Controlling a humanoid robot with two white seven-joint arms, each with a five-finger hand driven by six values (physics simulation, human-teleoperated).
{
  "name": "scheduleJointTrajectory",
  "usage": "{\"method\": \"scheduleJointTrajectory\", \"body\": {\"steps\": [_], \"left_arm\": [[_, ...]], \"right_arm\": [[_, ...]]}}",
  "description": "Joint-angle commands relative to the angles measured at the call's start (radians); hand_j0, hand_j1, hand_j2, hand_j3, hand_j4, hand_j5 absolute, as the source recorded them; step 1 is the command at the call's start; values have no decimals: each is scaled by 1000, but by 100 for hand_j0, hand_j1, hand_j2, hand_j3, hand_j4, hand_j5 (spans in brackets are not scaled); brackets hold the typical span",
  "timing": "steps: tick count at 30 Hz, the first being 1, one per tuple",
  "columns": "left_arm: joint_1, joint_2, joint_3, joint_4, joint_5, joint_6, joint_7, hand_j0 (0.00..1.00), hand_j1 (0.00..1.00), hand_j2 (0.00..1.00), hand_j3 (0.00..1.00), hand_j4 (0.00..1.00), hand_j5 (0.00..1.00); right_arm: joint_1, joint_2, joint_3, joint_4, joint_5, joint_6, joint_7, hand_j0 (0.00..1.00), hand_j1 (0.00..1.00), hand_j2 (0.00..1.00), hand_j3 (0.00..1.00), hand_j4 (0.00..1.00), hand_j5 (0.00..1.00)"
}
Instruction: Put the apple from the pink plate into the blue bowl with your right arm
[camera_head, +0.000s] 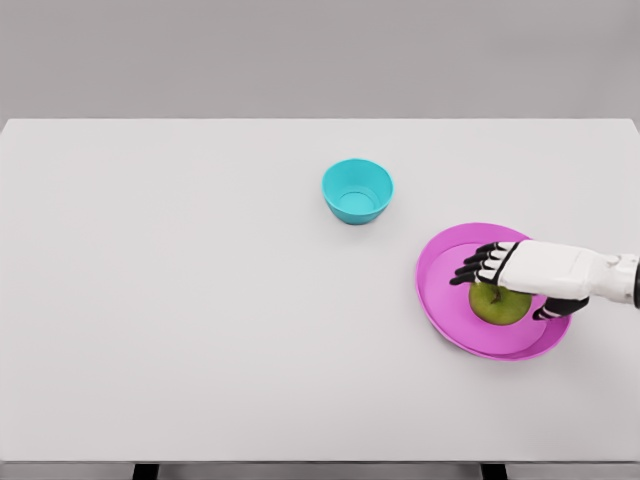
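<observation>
Head view, item record. Right robot hand (500, 285): over the apple (498, 304), fingers draped across its top, thumb at its near side; grip looks closing, not surely firm. Step judged: grasp. Apple: on the pink plate (445, 300), under the palm. Blue bowl (357, 190): up and left of the robot hand, well apart, nothing in it. Next calls for lift, then carry across the desk (180, 300) to the bowl

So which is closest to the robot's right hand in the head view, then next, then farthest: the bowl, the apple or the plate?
From the right hand:
1. Apple, green, right under the hand, on the plate.
2. Plate, pink, beneath the apple, at the table's right side.
3. Bowl, blue, up and to the left, standing apart near the table's middle.
</observation>
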Motion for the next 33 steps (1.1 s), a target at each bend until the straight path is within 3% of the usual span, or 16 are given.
{"method": "scheduleJointTrajectory", "body": {"steps": [1, 13, 17, 19, 28, 33], "left_arm": [[0, 0, 0, 0, 0, 1, 1, 100, 100, 100, 100, 100, 100], [0, 0, 0, 0, 0, -1, -1, 100, 100, 100, 100, 100, 100], [0, 0, 0, 0, 0, -1, -1, 100, 100, 100, 100, 100, 100], [0, 0, 0, 0, 0, -1, -1, 100, 100, 100, 100, 100, 100], [0, 0, 0, 0, 0, -1, -1, 100, 100, 100, 100, 100, 100], [0, 0, 0, 0, 0, 1, -1, 100, 100, 100, 100, 100, 100]], "right_arm": [[0, 2, 12, 4, -5, 2, 0, 100, 100, 100, 100, 100, 100], [-5, 3, 31, 13, -5, 2, -2, 100, 100, 100, 100, 100, 100], [-5, 3, 31, 18, -5, 2, -2, 61, 61, 61, 61, 61, 61], [-5, 3, 31, 16, -5, 2, -2, 51, 51, 51, 51, 51, 51], [-24, 2, 18, 18, -13, 2, -2, 51, 51, 51, 51, 51, 51], [-110, 26, 15, 62, -24, 2, -2, 52, 52, 52, 52, 52, 52]]}}
